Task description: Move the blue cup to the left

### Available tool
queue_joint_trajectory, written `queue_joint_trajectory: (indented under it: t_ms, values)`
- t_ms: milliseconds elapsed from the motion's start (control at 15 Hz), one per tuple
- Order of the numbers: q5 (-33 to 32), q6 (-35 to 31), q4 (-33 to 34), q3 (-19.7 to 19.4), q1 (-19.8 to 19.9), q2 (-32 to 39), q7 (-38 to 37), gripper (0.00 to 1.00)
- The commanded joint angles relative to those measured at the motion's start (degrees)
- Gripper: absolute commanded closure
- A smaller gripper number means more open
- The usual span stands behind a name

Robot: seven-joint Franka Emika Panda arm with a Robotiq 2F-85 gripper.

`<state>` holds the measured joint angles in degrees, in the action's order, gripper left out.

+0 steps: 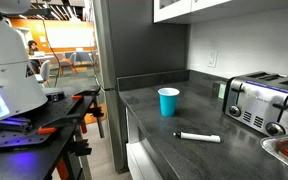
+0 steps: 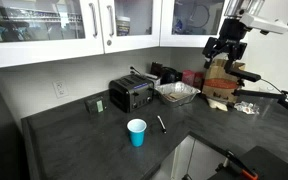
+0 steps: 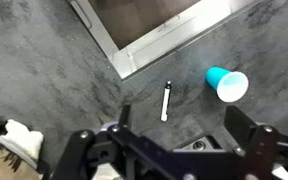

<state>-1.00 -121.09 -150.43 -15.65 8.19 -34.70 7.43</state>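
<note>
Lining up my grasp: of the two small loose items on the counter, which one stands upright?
The blue cup, rim up; the marker lies flat beside it.

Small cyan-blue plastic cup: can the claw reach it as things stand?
Probably yes: the open claw hangs high, and the blue cup stands upright on bare dark counter; the white marker lies apart.

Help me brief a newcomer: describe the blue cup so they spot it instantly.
On the dark grey countertop, find the silver metal toaster by the wall. Near it stands a small cyan-blue tapered plastic cup, upright. The white marker nearby lies flat; only the cup is blue.
</note>
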Motion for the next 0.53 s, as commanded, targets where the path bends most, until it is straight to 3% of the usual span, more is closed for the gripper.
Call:
queue_joint_trajectory:
  t_ms: [0,467]
  values:
    - [0.7,0.1,0.1,1.0,1.1,0.2,0.6,0.00]
    - [0.8,-0.2,0.2,1.7,0.5,0.8,0.3,0.00]
